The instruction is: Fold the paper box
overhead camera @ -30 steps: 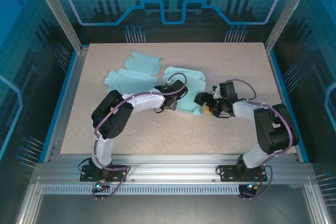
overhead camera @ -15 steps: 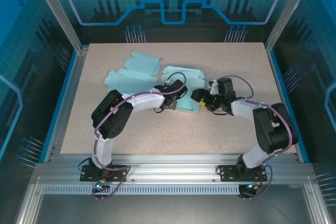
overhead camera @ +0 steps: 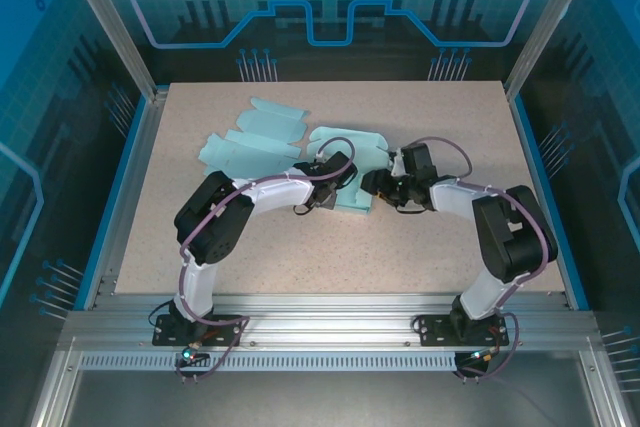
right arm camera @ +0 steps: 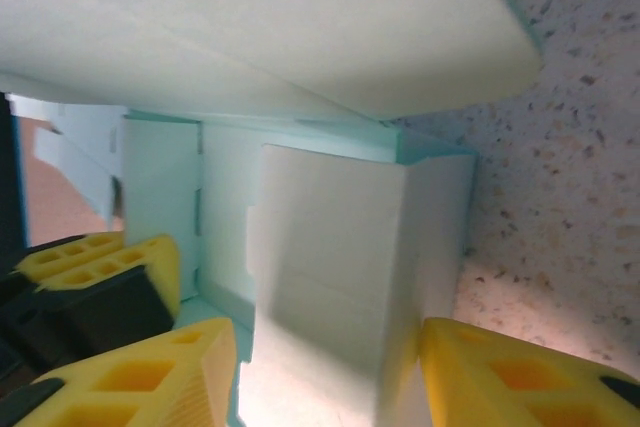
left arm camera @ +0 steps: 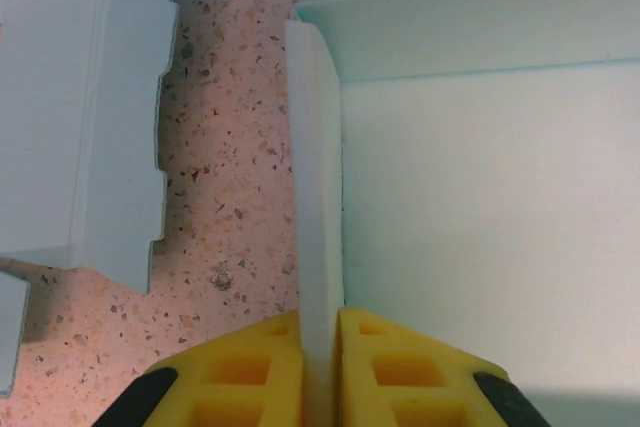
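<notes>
Teal paper box (overhead camera: 345,143) sits partly folded at the middle of the speckled bench (overhead camera: 250,247); left hand (left arm camera: 320,347) clamps shut on one raised wall (left arm camera: 318,147); right hand (right arm camera: 328,372) gapes open astride a side flap (right arm camera: 330,247); other walls look unfinished.

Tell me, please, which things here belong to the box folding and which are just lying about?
In the job: paper box; left gripper, shut on its side wall; right gripper, straddling its end flap.
Lying about: flat box blanks, far left on the table.
</notes>
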You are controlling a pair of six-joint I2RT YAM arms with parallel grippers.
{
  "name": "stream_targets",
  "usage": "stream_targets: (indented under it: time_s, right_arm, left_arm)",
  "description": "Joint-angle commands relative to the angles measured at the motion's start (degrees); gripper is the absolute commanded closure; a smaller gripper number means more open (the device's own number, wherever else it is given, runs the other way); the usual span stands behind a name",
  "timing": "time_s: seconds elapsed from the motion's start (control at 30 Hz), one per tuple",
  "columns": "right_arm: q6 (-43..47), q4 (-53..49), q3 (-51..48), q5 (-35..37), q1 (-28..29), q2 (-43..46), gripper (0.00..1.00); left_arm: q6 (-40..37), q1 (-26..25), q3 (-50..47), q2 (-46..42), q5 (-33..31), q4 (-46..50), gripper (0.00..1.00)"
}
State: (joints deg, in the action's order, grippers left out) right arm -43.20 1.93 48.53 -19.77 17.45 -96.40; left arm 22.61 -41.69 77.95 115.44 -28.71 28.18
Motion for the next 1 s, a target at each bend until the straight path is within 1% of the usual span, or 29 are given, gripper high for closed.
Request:
stream_targets:
  time_s: [0.0,0.07,0.13,0.2,0.3,0.37,0.5,0.53,0.67,0.77,0.83,0.87,0.93,0.97]
  right_arm:
    - [4.8,-9.4,4.8,8.2,3.0,-1.7,0.54]
    - [5.8,-12.4,6.6,11.6,4.3,-2.8,0.61]
    - [6.5,-14.5,8.1,14.6,5.4,-3.8,0.62]
    - [7.3,-16.6,9.5,17.3,6.6,-4.8,0.66]
    - [8.5,-21.6,12.3,25.6,9.1,-6.7,0.75]
    - [8.9,-24.4,13.6,30.4,10.5,-7.8,0.76]
    - [9.3,-28.6,15.5,36.8,12.3,-10.4,0.76]
    - [9.3,-29.7,16.0,38.1,12.7,-11.0,0.77]
    - [9.5,-33.2,18.3,42.2,14.1,-13.4,0.87]
    - [9.5,-36.6,20.6,46.3,15.6,-15.0,0.9]
    - [9.5,-39.2,22.1,49.4,16.7,-15.9,0.93]
    - [9.6,-40.1,22.6,50.5,17.1,-16.3,0.94]
    - [9.9,-42.0,23.9,52.5,17.7,-17.1,0.98]
    - [10.0,-42.6,24.3,53.2,18.0,-17.4,0.99]
  left_arm:
    - [0.2,-0.1,0.8,1.8,2.4,2.2,0.85]
    - [0.3,-0.1,0.7,1.8,2.5,2.2,0.85]
    - [0.3,-0.1,0.9,1.8,2.5,2.1,0.85]
    - [0.5,-0.1,1.1,1.8,2.7,2.0,0.85]
    - [0.9,-0.1,1.3,1.8,3.0,1.8,0.85]
    - [1.4,-0.1,1.4,1.7,3.0,1.9,0.85]
    - [2.1,-0.1,1.3,1.2,3.0,1.6,0.84]
    - [2.2,-0.1,1.2,1.1,3.0,1.5,0.82]
    - [3.0,0.2,1.0,0.4,3.1,1.2,0.75]
    - [5.2,1.1,-1.0,-1.9,4.7,-0.4,0.73]
    - [7.5,2.7,-4.3,-5.1,7.9,-3.6,0.7]
    - [8.4,3.5,-6.3,-7.1,9.9,-6.0,0.67]
    - [10.4,5.3,-11.5,-12.1,15.0,-12.0,0.55]
    - [11.0,6.0,-13.1,-14.1,17.2,-14.1,0.52]
